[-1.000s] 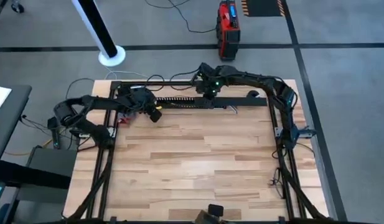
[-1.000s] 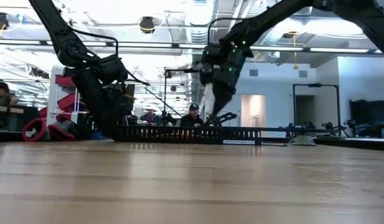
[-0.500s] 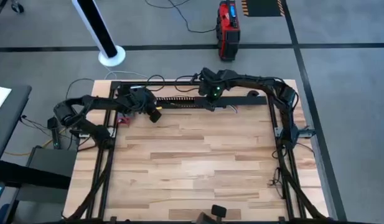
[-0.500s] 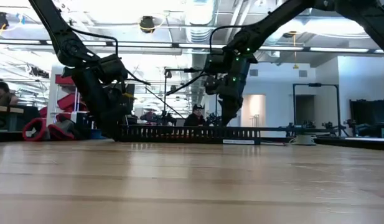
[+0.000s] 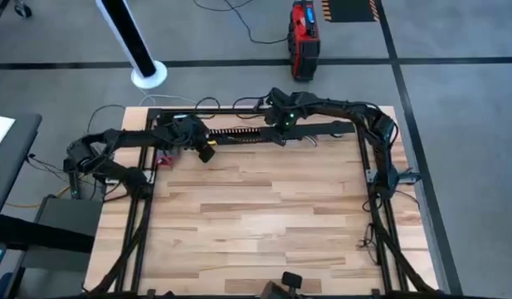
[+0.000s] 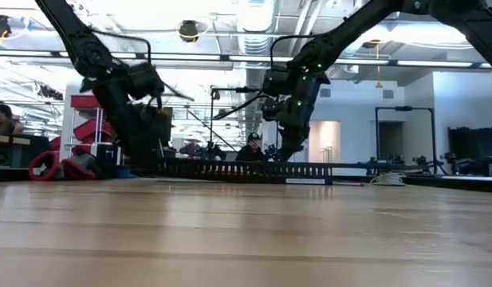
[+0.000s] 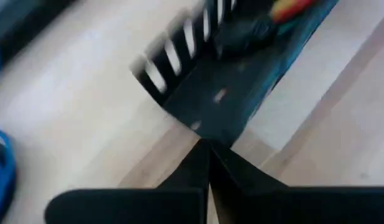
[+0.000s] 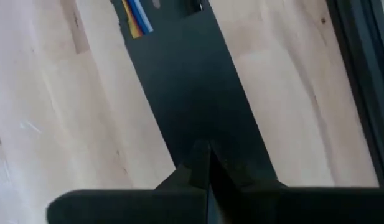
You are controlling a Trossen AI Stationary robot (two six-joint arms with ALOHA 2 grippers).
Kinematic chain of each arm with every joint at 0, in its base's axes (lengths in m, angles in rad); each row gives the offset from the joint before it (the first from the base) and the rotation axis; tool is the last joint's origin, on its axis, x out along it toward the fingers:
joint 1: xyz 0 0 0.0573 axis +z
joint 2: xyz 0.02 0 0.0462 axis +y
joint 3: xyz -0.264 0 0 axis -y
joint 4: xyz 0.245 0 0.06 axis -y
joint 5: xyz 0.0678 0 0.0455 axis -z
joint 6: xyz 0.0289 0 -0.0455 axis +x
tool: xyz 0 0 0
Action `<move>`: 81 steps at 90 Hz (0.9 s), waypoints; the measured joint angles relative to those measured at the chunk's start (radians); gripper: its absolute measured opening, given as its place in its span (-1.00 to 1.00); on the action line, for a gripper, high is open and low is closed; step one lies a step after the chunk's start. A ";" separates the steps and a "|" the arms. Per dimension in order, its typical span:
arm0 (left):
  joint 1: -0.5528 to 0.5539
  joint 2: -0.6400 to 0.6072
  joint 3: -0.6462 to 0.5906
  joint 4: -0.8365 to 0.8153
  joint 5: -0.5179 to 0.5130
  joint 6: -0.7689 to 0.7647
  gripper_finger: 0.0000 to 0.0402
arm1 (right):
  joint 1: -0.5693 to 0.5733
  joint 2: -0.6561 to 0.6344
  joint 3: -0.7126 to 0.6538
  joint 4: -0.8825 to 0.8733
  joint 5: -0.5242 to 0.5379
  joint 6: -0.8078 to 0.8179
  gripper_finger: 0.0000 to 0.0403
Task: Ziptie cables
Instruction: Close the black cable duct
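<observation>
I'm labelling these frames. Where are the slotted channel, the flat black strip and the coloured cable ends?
Slotted channel (image 7: 179, 56): left wrist view, on its comb teeth.
Flat black strip (image 8: 192, 93): right wrist view, on its middle.
Cables (image 8: 134, 15): right wrist view, on the coloured ends at the strip's far end.

No legible text, labels or numbers.

Two dark, near-black jointed arms are seen, with black cables run along their links. A small green light is shown on the right arm (image 5: 282, 122) near its wrist. Each gripper is ended by two tapered black fingers (image 8: 201, 168).
</observation>
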 joint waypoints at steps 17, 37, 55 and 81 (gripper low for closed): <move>-0.004 -0.148 0.022 -0.114 0.098 -0.019 -0.99 | 0.006 0.002 -0.012 0.049 -0.048 0.001 -1.00; -0.051 -0.227 0.007 -0.027 0.297 -0.139 -0.99 | 0.007 0.002 -0.016 0.043 -0.067 0.002 -1.00; -0.190 0.013 -0.004 0.375 0.283 -0.230 -1.00 | 0.012 0.001 -0.017 0.051 -0.060 0.028 -1.00; -0.257 0.376 0.050 0.728 0.126 -0.304 -1.00 | 0.010 0.002 -0.018 0.076 -0.055 0.061 -1.00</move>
